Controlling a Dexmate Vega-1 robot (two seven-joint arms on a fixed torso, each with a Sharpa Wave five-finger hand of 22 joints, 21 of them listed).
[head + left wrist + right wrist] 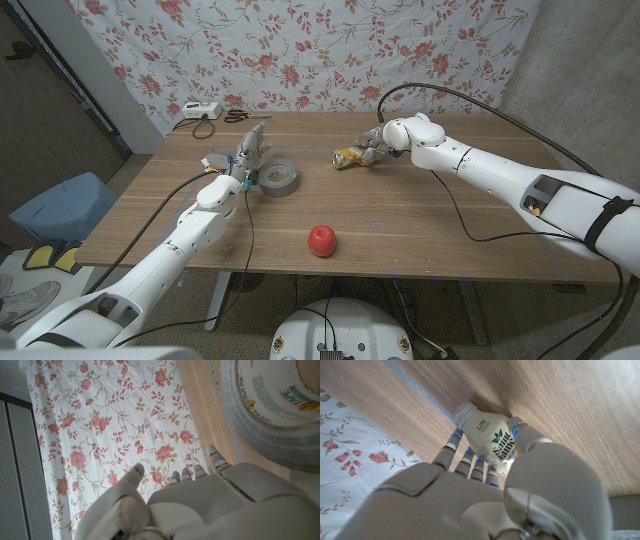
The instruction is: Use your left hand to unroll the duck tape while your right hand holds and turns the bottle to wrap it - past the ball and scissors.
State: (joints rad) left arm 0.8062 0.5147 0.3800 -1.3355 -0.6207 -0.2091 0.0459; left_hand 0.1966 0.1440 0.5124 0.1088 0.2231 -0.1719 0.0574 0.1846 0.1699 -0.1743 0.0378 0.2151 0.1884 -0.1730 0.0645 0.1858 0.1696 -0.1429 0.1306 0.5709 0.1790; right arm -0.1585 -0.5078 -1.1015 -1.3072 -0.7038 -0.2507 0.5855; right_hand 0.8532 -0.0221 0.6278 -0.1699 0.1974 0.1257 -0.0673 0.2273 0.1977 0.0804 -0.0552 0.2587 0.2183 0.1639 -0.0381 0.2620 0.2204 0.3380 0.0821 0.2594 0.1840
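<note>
Gripping the bottle [350, 157], the right hand [377, 143] has its fingers [454, 450] curled round the label, thumb on the other side, and the bottle lies on its side on the table [420, 225], cap end pointing toward the tape [277, 176]. The tape roll lies flat on the wood, well apart from the bottle, on the side toward the robot's left. The left hand [250, 160] stands just beside the tape, on the side away from the bottle, its fingers [135, 472] spread and pointing up toward the floral cloth [300, 50]; it holds nothing, and whether it touches the roll's rim I cannot tell. From the left wrist the roll's grey outer band and printed inner core loom close above the fingertips. The red ball [321, 240] sits nearer the robot than the tape. The scissors [240, 116] lie beyond the tape at the far edge, next to a white box [196, 111] with a cable.
</note>
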